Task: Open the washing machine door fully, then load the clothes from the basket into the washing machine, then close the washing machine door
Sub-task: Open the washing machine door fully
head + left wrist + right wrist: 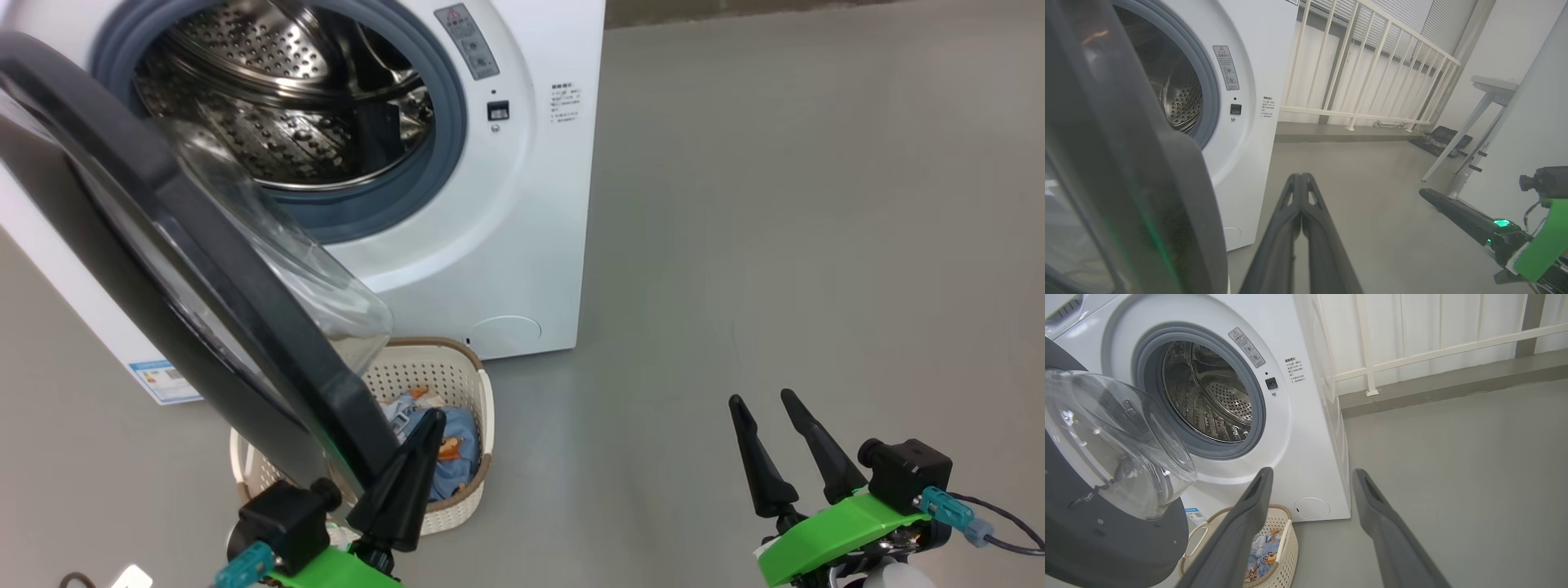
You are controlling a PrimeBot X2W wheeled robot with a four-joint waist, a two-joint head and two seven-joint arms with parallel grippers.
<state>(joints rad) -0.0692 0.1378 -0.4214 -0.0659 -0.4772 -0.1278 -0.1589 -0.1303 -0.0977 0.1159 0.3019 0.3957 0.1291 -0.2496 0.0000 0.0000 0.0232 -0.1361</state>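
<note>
1. The washing machine door stands swung out from the front of the washing machine, leaving the steel drum bare. We judge it not yet fully open, since it hangs over the basket.
2. We expect the door to be stiff on its hinge, fairly weighty and too glossy to pinch. The glass bowl is no place to press, so we would push on the dark rim at its free edge, farthest from the machine.
3. The left hand is clenched, fingers pressed together on nothing. It sits out in front of the machine, just beside that free edge (we cannot tell whether it touches).
4. The basket sits on the floor at the foot of the machine's front, below the opening. The clothes lie inside it.
5. The clothes look soft, light and limp; we would pinch a bunched fold on top of the heap. The basket is light and may slide.
6. The right hand is released, fingers spread and holding nothing. It is well out from the machine's front, with the clothes well apart from it, nearer the machine.
</note>
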